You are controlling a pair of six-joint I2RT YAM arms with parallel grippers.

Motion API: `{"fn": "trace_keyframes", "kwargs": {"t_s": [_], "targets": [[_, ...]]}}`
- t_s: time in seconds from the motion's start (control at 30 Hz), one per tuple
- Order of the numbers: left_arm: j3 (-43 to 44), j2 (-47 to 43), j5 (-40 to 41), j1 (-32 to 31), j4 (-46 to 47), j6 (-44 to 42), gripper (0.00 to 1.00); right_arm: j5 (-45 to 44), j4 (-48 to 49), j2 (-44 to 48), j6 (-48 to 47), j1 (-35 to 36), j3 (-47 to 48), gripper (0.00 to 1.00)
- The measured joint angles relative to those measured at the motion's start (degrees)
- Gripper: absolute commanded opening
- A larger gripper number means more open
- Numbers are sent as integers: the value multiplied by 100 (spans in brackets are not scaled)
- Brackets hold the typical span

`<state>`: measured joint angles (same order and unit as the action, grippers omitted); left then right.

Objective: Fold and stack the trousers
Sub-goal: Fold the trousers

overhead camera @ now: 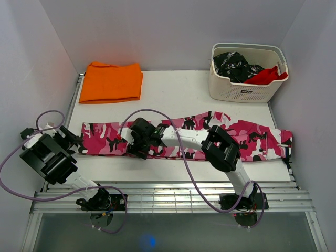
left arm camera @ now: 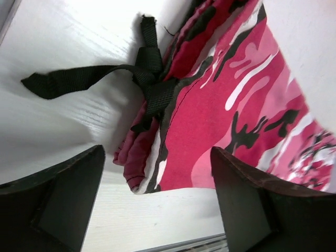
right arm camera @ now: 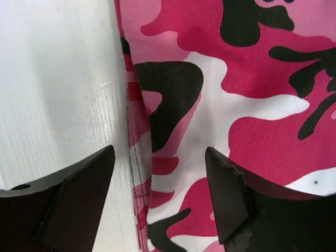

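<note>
While both claws stand open, neither grips anything. The left claw [left arm camera: 157, 210] has its fingers [left arm camera: 63, 205] spread wide and low over the desk [left arm camera: 58, 136]. It is aimed at the left end of the trousers [left arm camera: 220, 121], where a black strap [left arm camera: 79, 79] trails off the cloth onto the bare surface; no contact with the cloth can be made out. The right claw [right arm camera: 157, 202] is well parted and straddles a stitched edge of the trousers [right arm camera: 236, 115], one finger [right arm camera: 79, 205] over bare desk [right arm camera: 52, 79] and the other over the camouflage cloth. Whether the tips touch the cloth cannot be told. Seen from overhead, the trousers [overhead camera: 252, 139] lie flat as one long band across the middle of the desk [overhead camera: 178, 97]. Their left end is just beside the left claw [overhead camera: 73, 140] and their right end reaches the desk's right edge. The right claw [overhead camera: 134, 144] sits over the left part of the band. A narrow bare strip runs between the trousers and the near rails. A wider bare area lies behind, up to an orange cloth [overhead camera: 113, 81] at the far left and a cream basket [overhead camera: 241, 93] at the far right, which holds dark speckled and red cloth. The left arm reaches from the near rails to the desk's left edge, with its claw pointing right. The right arm bends its elbow over the trousers, forearm reaching left along the band.
</note>
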<state>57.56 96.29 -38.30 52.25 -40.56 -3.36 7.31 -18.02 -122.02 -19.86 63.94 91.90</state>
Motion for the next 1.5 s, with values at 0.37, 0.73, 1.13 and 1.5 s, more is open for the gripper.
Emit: {"fn": "trace_keyframes", "kwargs": {"t_s": [0.37, 0.73, 1.13, 1.5], "targets": [[258, 11, 1075, -1174, 83, -1128, 74, 1318, -262, 1735, 66, -1196, -693, 80], [828, 796, 1875, -1517, 31, -1141, 43, 1915, -1639, 2223, -164, -3797, -1947, 73], [1797, 1399, 2138, -1432, -612, -1145, 0, 1797, -2892, 2656, -1056, -5995, -2492, 72], [3311, 1373, 2444, -1285, -1010, -1502, 0, 1679, -3499, 2796, -1755, -6861, -2483, 70]]}}
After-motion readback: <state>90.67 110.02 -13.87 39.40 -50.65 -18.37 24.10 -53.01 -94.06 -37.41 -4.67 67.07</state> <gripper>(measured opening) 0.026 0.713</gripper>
